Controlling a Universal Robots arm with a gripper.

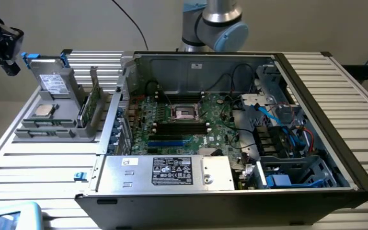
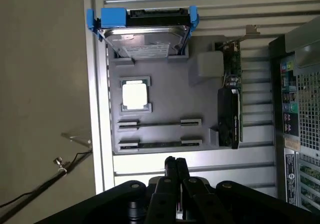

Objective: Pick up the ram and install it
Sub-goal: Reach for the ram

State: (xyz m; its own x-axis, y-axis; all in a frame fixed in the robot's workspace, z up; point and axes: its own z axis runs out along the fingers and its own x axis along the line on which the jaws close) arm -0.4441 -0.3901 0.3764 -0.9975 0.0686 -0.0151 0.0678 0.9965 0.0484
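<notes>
Two ram sticks stand on edge in the slots of a grey holder (image 2: 200,91); they are the near stick (image 2: 160,145) and the one behind it (image 2: 160,123). In the exterior view the ram (image 1: 45,124) lies low at the holder's front. My gripper (image 2: 176,161) hangs above the slatted table just outside the holder's ram end, fingers pressed together and holding nothing. In the exterior view the gripper (image 1: 10,67) is high at the far left, well above the holder. The black memory slots (image 1: 182,127) on the motherboard sit above and below the processor socket (image 1: 185,112).
The holder also carries a hard drive in a blue bracket (image 2: 145,34), a square silver processor (image 2: 135,94) and a green expansion card with a metal bracket (image 2: 231,101). The open computer case (image 1: 337,124) fills the table's middle, with its power supply (image 1: 171,171) in front.
</notes>
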